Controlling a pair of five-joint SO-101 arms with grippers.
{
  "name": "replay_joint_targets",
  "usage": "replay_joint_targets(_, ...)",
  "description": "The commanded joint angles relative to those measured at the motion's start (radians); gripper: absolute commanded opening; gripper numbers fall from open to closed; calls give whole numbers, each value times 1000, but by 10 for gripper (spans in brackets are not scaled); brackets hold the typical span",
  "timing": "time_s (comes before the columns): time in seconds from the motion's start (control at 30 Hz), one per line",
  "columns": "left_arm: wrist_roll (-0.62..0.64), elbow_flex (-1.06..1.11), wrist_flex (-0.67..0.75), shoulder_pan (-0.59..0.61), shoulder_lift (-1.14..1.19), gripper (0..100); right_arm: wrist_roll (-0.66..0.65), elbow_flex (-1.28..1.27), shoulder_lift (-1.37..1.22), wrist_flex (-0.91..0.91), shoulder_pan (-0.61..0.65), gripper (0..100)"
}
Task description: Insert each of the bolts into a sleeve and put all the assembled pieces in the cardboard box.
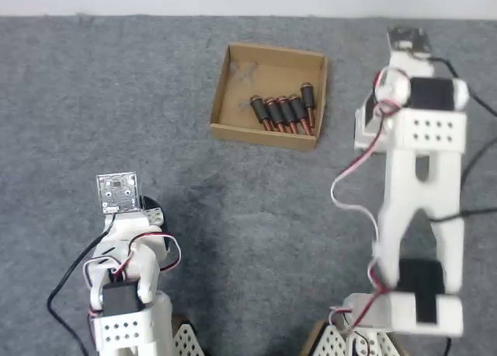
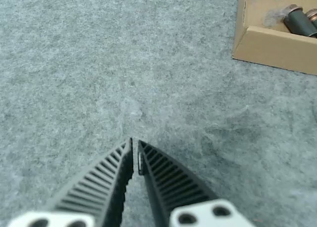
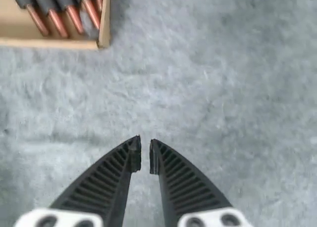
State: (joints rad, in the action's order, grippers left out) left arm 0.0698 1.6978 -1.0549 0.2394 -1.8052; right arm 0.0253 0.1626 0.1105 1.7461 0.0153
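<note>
Down at the lower left of the high view the left arm [image 1: 128, 255] sits close to its base. Its wrist camera shows the left gripper [image 2: 134, 143] with its ribbed jaws drawn together to a hairline slit, holding nothing, over grey carpet [image 1: 233, 216]. On the right side of the frame the right arm [image 1: 419, 162] stretches toward the upper right. The right gripper [image 3: 144, 142] is likewise almost closed and empty, with only a narrow gap at the tips.

Farther off, in the upper centre, stands the cardboard box [image 1: 264, 132]. Five assembled pieces [image 1: 283, 111] lie side by side against its right-hand half. Their long axes run roughly from the upper to the lower edge of the frame, with a slight lean, and the copper ends point toward the arms.

The box lies up and to the right of the left arm, well apart from it. It lies just to the left of the right arm's wrist, so the right arm is clearly the nearer one, and its camera catches the box corner [image 3: 49, 42] and the copper tips [image 3: 59, 16] close ahead. With all five pieces already boxed, the task looks finished, and I judge that no grasp is called for.
</note>
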Motion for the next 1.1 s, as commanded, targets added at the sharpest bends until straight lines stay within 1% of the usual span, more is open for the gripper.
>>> replay_joint_targets(0.0, -9, -13, 25, 0, -14, 11, -55, -133, 208, 25, -13, 7)
replay_joint_targets(0.37, -9, -13, 25, 0, -14, 11, -61, -600, 727, -51, -13, 7)
replay_joint_targets(0.77, -9, -13, 25, 0, -14, 11, -63, -1017, 1241, -211, -13, 7)
replay_joint_targets(0.83, -9, -13, 25, 0, -14, 11, -87, -1074, 1317, -240, -13, 7)
replay_joint_targets(0.97, -9, -13, 25, 0, -14, 11, -192, -1178, 1461, -278, -15, 7)
replay_joint_targets(1.07, -9, -13, 25, 0, -14, 11, -226, -1234, 1566, -278, -15, 7)
